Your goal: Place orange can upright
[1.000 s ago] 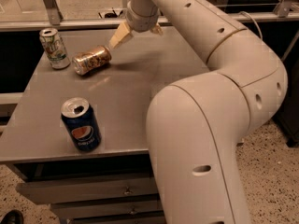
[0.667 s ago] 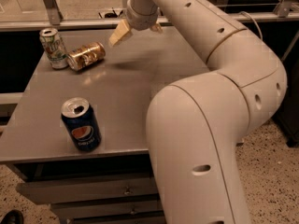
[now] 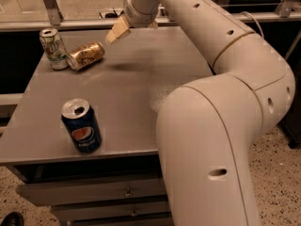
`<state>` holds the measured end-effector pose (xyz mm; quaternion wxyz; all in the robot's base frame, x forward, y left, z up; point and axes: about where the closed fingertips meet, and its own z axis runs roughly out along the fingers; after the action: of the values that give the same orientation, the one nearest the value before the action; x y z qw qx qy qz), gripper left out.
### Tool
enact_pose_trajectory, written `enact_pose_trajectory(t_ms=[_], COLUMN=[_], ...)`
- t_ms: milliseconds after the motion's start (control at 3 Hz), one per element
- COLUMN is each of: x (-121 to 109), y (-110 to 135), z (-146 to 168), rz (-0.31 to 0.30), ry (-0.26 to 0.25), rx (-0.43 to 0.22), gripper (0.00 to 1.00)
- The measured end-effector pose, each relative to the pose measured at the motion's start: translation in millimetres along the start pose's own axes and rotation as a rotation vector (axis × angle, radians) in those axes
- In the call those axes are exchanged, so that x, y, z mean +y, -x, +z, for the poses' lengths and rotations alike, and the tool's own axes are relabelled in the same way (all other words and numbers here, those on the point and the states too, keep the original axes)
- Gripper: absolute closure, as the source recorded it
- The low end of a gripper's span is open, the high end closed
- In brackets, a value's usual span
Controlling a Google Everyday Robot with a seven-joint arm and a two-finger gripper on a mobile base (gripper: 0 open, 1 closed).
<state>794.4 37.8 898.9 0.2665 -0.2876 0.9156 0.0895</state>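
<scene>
- Gripper point(image 3: 117, 31) hovers over the far part of the table point(image 3: 141, 74), just right of the orange can point(image 3: 86, 55) and above it, not touching it.
- Jaw state: fully open. It isn't on the can.
- The orange can lies on its side at far left, long axis roughly left-right. Its left end is against, or just beside, the upright white-and-green can point(image 3: 53, 48).
- The Pepsi can point(image 3: 82, 125) stands upright near the front edge, well apart from both, so it's not a factor.
- My read is that the task isn't started: no grasp, and the can isn't stood up.
- Risks from here:
  - A can on its side rolls, so an off-centre touch from the right could send it off toward the near or far side.
  - Pushing left drives it into the white-and-green can, which could topple or skid toward the left edge.
  - The neighbour crowds the left end, so closing there might catch both cans.
  - The smooth round body could slip or rotate in the grip during the upending.
  - Letting go while it's tilted or above the surface would likely tip it over again.
</scene>
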Motion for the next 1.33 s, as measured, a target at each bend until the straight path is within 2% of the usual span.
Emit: enact_pose_trajectory(t_ms=[333, 667, 1000, 1333], x=[15.4, 37.3, 59.7, 61.6], y=[11.1, 20.6, 26.4, 27.0], z=[3.0, 8.7, 12.6, 13.1], rz=[-0.122, -0.29, -0.487, -0.595], ry=[0.08, 0.171, 0.237, 0.242], rx=[-0.056, -0.092, -0.094, -0.103], gripper=[0.0, 0.0, 0.0, 0.0])
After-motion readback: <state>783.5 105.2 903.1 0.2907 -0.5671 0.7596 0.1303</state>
